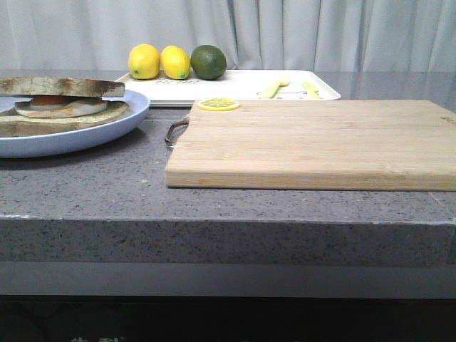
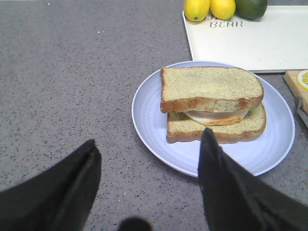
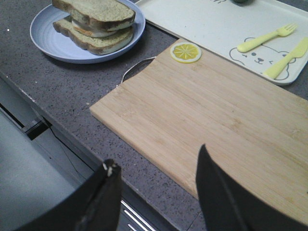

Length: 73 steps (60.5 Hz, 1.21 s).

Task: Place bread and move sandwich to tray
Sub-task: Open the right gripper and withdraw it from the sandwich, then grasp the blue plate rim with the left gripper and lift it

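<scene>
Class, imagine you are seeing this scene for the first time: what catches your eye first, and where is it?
The egg sandwich on its blue plate, left of the big wooden cutting board. Behind them, two lemons and a lime sit at the white tray, which carries yellow cutlery.

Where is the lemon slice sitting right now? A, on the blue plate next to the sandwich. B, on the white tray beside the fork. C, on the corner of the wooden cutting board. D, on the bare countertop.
C: the lemon slice lies on the corner of the wooden cutting board nearest the white tray, apart from the blue plate and the sandwich.
</scene>
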Available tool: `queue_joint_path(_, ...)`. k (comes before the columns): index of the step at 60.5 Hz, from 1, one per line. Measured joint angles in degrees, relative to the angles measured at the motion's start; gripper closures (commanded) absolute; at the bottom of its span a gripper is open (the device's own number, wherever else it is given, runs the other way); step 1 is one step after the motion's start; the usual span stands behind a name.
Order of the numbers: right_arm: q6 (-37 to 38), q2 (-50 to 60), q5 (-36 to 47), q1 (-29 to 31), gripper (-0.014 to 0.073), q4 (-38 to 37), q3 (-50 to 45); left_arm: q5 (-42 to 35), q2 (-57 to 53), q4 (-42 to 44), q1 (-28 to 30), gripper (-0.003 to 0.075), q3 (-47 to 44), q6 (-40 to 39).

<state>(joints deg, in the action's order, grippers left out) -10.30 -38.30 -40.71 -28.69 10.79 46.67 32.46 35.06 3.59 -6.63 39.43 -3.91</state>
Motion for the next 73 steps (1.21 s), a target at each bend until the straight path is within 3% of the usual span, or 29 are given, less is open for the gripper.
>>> queue_joint_path(19, 0.0, 2.0, 0.5, 0.0, 0.0211, 0.0, -0.7, 3.0, 3.2, 1.9, 0.6, 0.0279, 1.8, 0.0)
queue_joint_path(35, 0.0, 2.0, 0.7, 0.0, 0.0211, 0.0, -0.7, 11.6, 19.4, 1.8, 9.4, 0.0279, 12.7, 0.6)
queue_joint_path(56, 0.0, 2.0, 0.7, 0.0, 0.0211, 0.0, -0.7, 14.9, 40.2, -23.7, 19.3, 0.0308, 24.6, 17.2)
queue_joint_path(67, 0.0, 2.0, 0.7, 0.0, 0.0211, 0.0, -0.7, 15.2, 47.5, -29.0, 19.8, 0.0395, 27.7, 19.4)
queue_joint_path(73, 0.0, 2.0, 0.7, 0.0, 0.0211, 0.0, -0.7, 15.4, 51.0, -30.0, 19.9, 0.0403, 28.4, 19.6)
